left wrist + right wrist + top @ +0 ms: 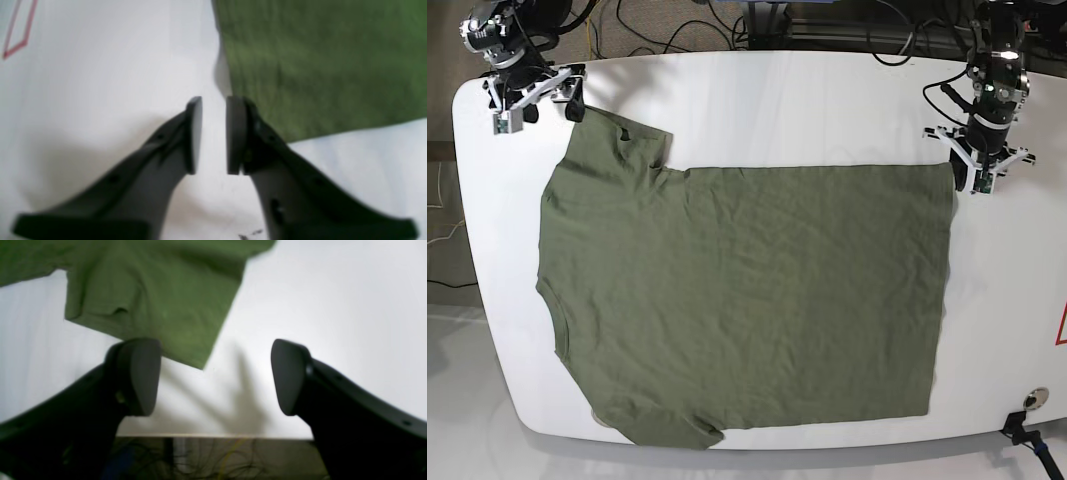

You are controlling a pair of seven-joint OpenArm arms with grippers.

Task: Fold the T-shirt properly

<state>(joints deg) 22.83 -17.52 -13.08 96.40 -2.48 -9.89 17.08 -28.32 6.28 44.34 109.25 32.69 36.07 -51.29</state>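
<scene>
Lying flat on white table [827,100], T-shirt [747,300], unfolded

White rounded table [827,100] is carrying the olive-green T-shirt [747,300], which is lying flat and spread over most of it, sleeves toward 9 o'clock, hem toward 3. Red marking [1061,327] is showing at the 3 o'clock edge.

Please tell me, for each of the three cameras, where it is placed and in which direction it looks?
Left wrist: on the left arm, looking down past the left end effector at the T-shirt corner.
Right wrist: on the right arm, looking past the open right end effector at a sleeve.
Base: overhead, looking down on the white table; both arms show.
Shared: all views show the T-shirt.
</scene>
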